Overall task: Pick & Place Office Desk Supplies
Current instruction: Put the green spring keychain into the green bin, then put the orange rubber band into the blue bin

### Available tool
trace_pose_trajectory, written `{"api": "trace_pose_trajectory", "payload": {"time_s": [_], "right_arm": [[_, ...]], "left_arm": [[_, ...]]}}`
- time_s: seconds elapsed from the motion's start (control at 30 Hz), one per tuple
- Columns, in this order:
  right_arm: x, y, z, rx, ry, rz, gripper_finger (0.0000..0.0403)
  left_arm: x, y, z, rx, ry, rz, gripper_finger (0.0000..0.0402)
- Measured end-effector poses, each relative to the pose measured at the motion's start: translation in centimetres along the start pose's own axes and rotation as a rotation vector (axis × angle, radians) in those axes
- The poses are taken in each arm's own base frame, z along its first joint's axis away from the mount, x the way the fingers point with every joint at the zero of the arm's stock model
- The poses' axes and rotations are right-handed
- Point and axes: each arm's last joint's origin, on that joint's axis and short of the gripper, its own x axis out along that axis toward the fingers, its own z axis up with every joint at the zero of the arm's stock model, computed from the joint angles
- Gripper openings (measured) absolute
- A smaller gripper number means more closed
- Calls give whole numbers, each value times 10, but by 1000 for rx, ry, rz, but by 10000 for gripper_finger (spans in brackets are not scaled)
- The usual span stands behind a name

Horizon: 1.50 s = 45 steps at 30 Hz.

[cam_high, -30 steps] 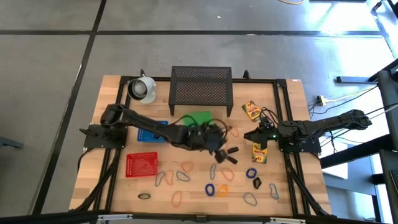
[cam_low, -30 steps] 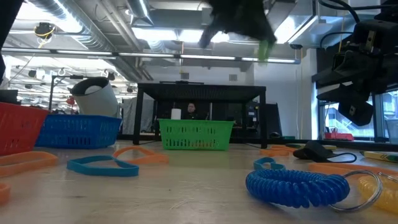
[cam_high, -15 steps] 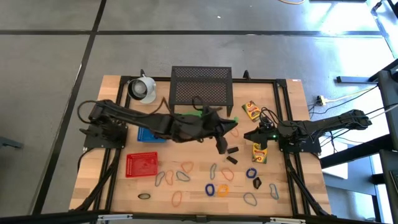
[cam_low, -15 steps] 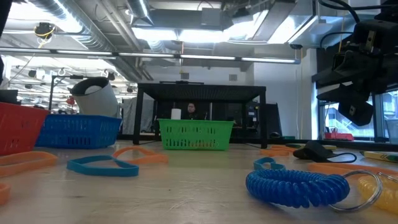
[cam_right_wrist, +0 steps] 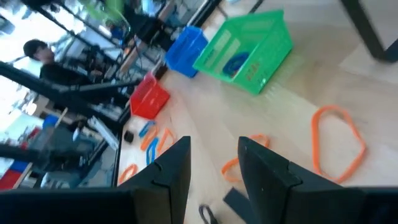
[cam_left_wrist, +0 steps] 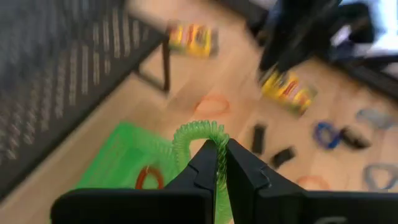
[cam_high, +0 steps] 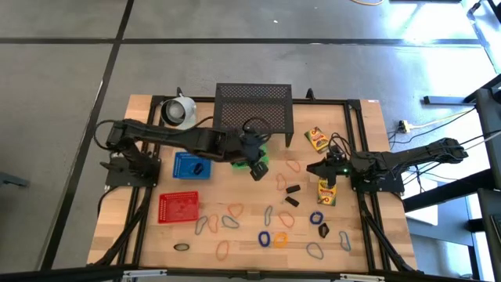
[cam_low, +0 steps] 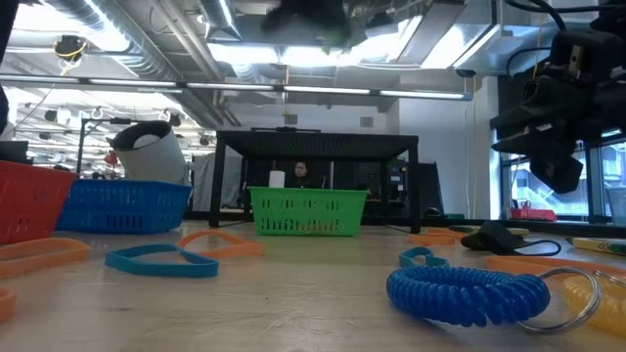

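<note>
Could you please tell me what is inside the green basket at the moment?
The left wrist view shows a red band on the floor of the green basket. The left end effector, shut on a green coil, hangs above and covers the rest.

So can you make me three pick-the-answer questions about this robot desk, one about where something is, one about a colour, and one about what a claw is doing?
1. Where is the left gripper?
A. over the green basket
B. over the red basket
C. beside the white cup

2. What colour is the coil in the left gripper?
A. blue
B. green
C. orange

3. How is the right gripper?
A. shut on a crayon box
B. shut on a clip
C. open, holding nothing

Answers: 1 A, the high view shows it above the green basket. 2 B, the left wrist view shows a green coil between its fingers. 3 C, its fingers stand apart with nothing between.
</note>
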Motion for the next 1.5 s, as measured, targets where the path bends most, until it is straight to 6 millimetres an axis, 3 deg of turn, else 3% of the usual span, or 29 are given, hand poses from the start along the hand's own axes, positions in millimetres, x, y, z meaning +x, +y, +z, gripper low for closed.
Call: {"api": "trace_pose_trajectory", "payload": {"time_s": [0.23,0.5,0.73,0.93,1.2,1.5], "right_arm": [[0,0,2,54,-50,-22,136],[0,0,2,53,-50,-22,136],[0,0,2,-23,-57,-32,132],[-2,18,16,-204,-45,-49,115],[-1,41,32,-370,144,-199,119],[14,55,33,-377,279,-181,179]], "left_arm": [[58,40,-38,-130,50,25,12],[89,74,-79,-260,24,130,13],[98,86,-105,-304,69,187,13],[98,84,-105,-321,58,188,25],[97,84,-106,-329,74,177,102],[94,74,-96,-230,125,57,165]]}}
